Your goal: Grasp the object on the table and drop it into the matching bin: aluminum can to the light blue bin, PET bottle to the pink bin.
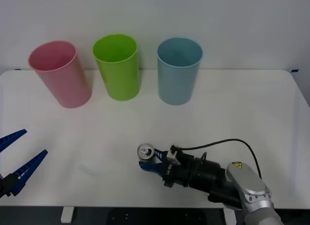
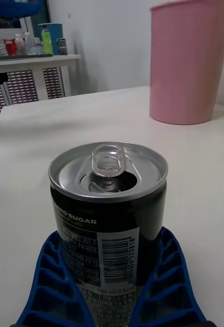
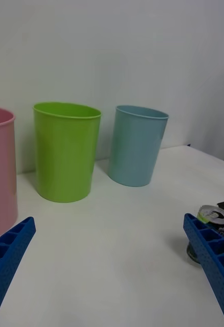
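The aluminum can (image 1: 145,150), silver with a dark label and pull-tab top, stands upright on the white table (image 1: 232,113) near its front edge. My right gripper (image 1: 149,158) holds it low down, one blue finger pressed against each side of the can (image 2: 108,204). The left wrist view also catches the can (image 3: 213,214). The light blue bin (image 1: 179,72) stands at the back, right of centre, and the pink bin (image 1: 60,74) at the back left. My left gripper (image 1: 30,144) waits open over the front left of the table.
A lime green bin (image 1: 117,67) stands between the pink and light blue bins. A black cable (image 1: 227,142) arcs over the right wrist. Bare tabletop lies between the can and the row of bins.
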You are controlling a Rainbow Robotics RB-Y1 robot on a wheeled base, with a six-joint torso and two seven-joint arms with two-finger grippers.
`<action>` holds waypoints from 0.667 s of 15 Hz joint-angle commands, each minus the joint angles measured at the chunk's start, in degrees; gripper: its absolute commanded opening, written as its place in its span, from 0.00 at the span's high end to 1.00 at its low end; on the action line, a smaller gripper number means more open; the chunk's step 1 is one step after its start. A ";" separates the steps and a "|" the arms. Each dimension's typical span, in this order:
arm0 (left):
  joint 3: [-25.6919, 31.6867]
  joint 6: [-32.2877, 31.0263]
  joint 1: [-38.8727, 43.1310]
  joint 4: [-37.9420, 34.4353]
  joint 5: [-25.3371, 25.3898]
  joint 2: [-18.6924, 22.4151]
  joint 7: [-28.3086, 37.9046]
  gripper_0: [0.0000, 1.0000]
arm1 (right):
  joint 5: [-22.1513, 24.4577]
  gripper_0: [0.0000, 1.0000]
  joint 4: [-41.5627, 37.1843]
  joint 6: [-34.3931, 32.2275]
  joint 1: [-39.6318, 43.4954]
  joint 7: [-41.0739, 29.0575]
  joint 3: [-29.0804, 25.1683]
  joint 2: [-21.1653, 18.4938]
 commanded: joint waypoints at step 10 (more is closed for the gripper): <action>0.00 0.00 0.00 0.00 0.00 0.00 0.00 0.00 | -8.99 1.00 -10.83 0.71 0.45 -9.33 -1.14 -7.71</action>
